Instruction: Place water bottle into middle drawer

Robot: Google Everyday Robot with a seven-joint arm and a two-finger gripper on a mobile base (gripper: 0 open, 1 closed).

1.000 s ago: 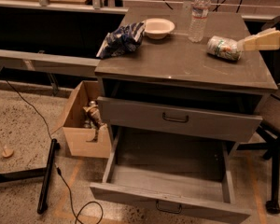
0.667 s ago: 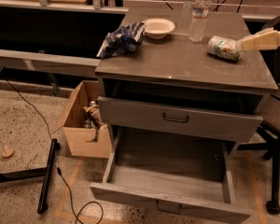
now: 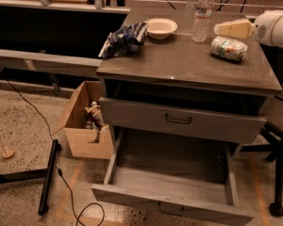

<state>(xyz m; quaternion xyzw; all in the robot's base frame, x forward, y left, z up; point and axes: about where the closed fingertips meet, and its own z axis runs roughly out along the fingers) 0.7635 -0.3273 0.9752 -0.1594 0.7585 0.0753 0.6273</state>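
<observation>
Pincer (image 3: 226,28): cream-coloured, on a white arm reaching in from the right, well above the right part of the cabinet top (image 3: 179,62); open or closed cannot be told; nothing seen in its hold.
Water bottle (image 3: 202,15): upright at the rear of the cabinet top, white cap on, between bowl and pincer, apart from both.
Middle drawer (image 3: 132,197): pulled far out toward the camera, grey tray floor in plain sight, low side walls, dark handle on the front panel.
Upper drawer (image 3: 146,119): out only slightly, interior dark and unreadable.
Bowl (image 3: 161,27): white, shallow, left of the bottle; contents not discernible.
Chip bag (image 3: 125,39): blue and white, crumpled at the top's left edge.
Can: green-and-white wrap, lying on its side near the right edge.
Cardboard box (image 3: 87,142): open on the floor against the cabinet's left side, holding a jumble too dim to name.
</observation>
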